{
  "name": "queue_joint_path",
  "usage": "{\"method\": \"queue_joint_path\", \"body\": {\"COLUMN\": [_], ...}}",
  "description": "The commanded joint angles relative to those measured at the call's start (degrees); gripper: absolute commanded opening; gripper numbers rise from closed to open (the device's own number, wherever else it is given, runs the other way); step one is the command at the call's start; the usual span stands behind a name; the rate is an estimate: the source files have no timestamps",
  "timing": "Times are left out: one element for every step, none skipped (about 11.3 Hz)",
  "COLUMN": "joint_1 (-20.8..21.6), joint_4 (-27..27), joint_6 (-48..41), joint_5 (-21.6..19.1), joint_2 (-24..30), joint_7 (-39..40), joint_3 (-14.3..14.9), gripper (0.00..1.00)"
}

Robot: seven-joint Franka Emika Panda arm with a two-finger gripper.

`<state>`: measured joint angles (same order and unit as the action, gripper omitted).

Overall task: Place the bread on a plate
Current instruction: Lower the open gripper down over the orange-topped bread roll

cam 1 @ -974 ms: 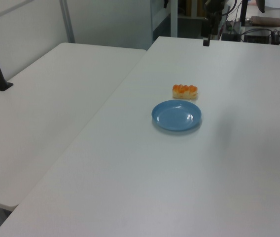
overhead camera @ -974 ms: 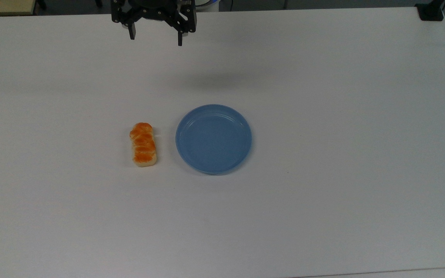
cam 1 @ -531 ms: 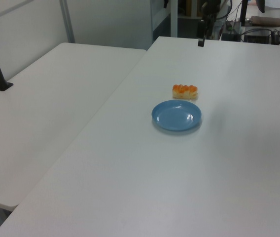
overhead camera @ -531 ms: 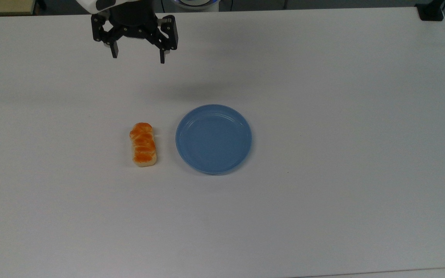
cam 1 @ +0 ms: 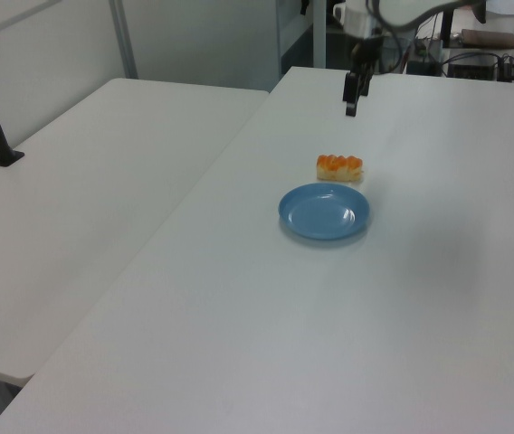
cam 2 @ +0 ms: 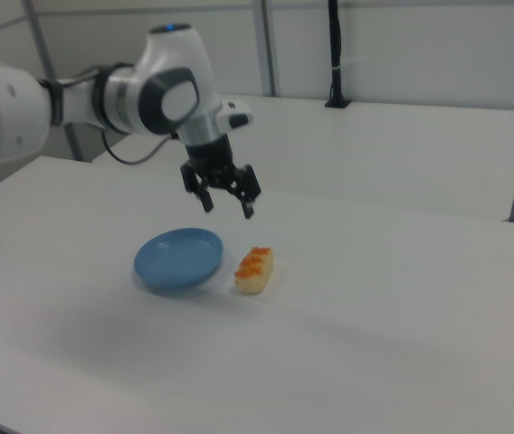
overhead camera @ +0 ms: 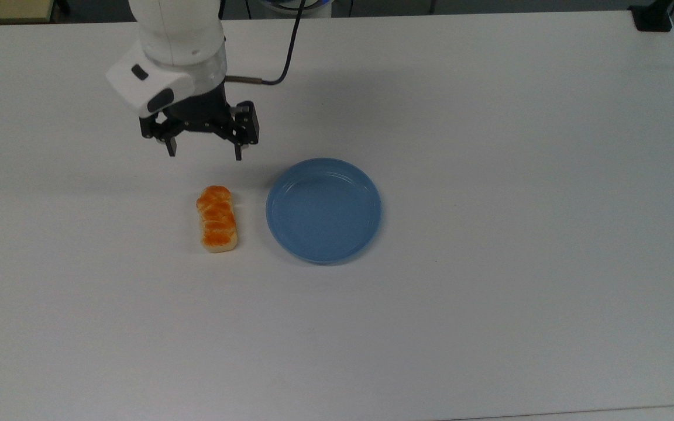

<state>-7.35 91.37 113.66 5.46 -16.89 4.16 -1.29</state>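
The bread [overhead camera: 217,219] [cam 1: 339,167] [cam 2: 254,268], an oblong bun with an orange-brown top and pale sides, lies on the white table just off the blue plate [overhead camera: 323,210] [cam 1: 324,212] [cam 2: 178,259], on the top view's left of it. The plate holds nothing. My gripper [overhead camera: 204,154] [cam 2: 228,210] [cam 1: 351,108] hangs open in the air above the table, beyond the bread's far end in the top view, its black fingers pointing down with a wide gap between them and nothing held.
The white table [overhead camera: 489,292] stretches wide around both objects. A second white table [cam 1: 85,217] adjoins it on the left view's left. A black post base [overhead camera: 652,17] sits at the top view's far right corner. A black cable [overhead camera: 290,47] trails from the arm.
My gripper has travelled from the table's far edge down the top view and slightly left toward the bread, staying open. Bread and plate have not moved.
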Motion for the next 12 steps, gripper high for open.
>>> {"method": "queue_joint_path", "body": {"joint_1": [-0.12,-0.12,-0.21,-0.39,-0.47,-0.48,-0.48,-0.56,-0.82,-1.0,-1.52,-1.62], "joint_4": [0.39,0.39,0.31,0.3,0.3,0.3,0.39,0.39,0.65,0.83,0.92,1.27], "joint_6": [9.43,11.47,13.23,14.29,15.87,16.67,16.76,16.77,16.68,16.68,16.68,16.68], "joint_5": [-0.72,-0.81,-0.72,-0.81,-0.72,-0.63,-0.63,-0.63,-0.54,-0.28,-0.11,-0.1], "joint_2": [-6.2,-7.62,-9.46,-10.43,-11.57,-12.72,-13.25,-13.52,-13.61,-13.69,-13.69,-13.78], "joint_7": [0.85,0.76,0.76,0.76,0.76,0.85,0.85,0.94,1.11,1.55,1.64,1.64], "joint_3": [0.24,0.24,0.24,0.24,0.24,0.24,0.15,0.24,0.15,0.24,0.24,0.15], "gripper": [1.0,1.0,1.0,1.0,1.0,0.97,0.96,0.88,0.81,0.77,0.77,0.75]}}
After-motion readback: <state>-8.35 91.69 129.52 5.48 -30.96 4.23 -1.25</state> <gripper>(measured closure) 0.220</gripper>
